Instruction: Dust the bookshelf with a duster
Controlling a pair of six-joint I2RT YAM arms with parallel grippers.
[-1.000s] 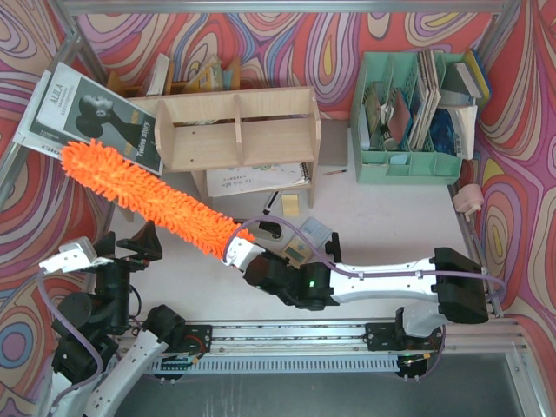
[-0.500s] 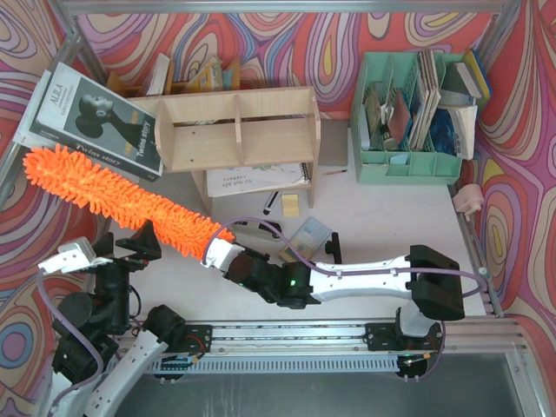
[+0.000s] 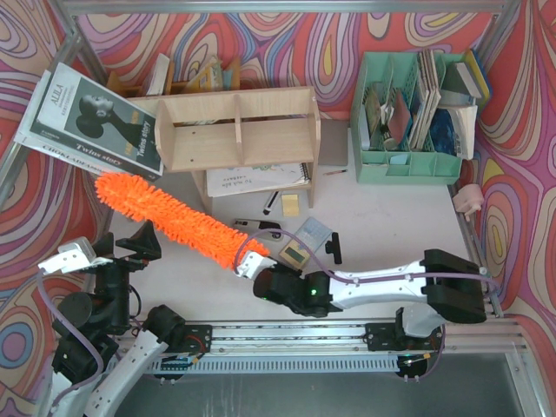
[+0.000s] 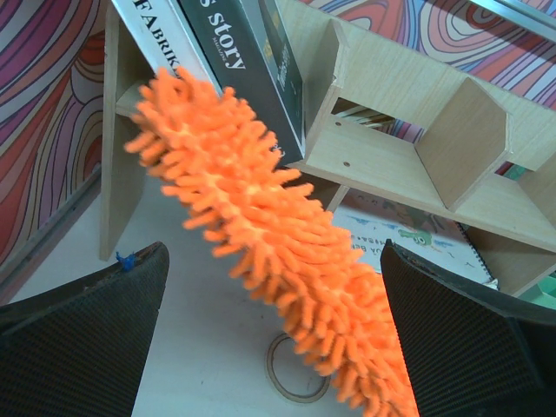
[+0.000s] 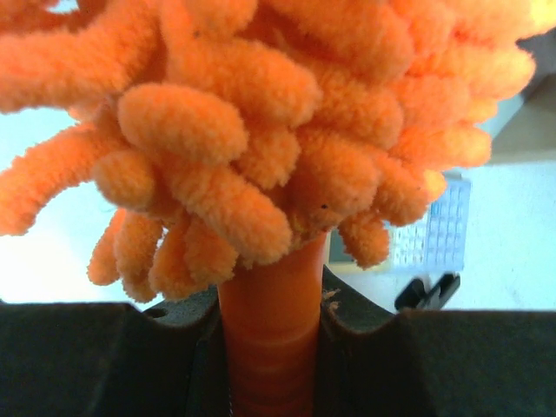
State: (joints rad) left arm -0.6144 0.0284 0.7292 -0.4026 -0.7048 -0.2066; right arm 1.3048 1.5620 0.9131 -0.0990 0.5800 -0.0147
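Observation:
The bookshelf (image 3: 239, 130) is a light plywood unit with dividers, standing at the back centre; it also shows in the left wrist view (image 4: 400, 87). The orange fluffy duster (image 3: 178, 221) slants from its tip near the shelf's left leg down to my right gripper (image 3: 252, 265). That gripper (image 5: 274, 313) is shut on the duster's orange handle (image 5: 274, 295), just below the fluff (image 5: 243, 130). My left gripper (image 3: 126, 246) waits at the near left, open. In its own view the gripper (image 4: 274, 252) frames the duster (image 4: 261, 234), which passes beyond the fingers and is not touched.
A large dark magazine (image 3: 91, 117) leans against the shelf's left end. A spiral notebook (image 3: 256, 178) lies under the shelf. A mint-green organiser (image 3: 408, 113) full of books stands back right. A sticky pad (image 3: 289, 203) and a calculator lie mid-table.
The right gripper swung the duster out to the left, then back right and nearer to me; its tip has come off the magazine. The left arm has not moved.

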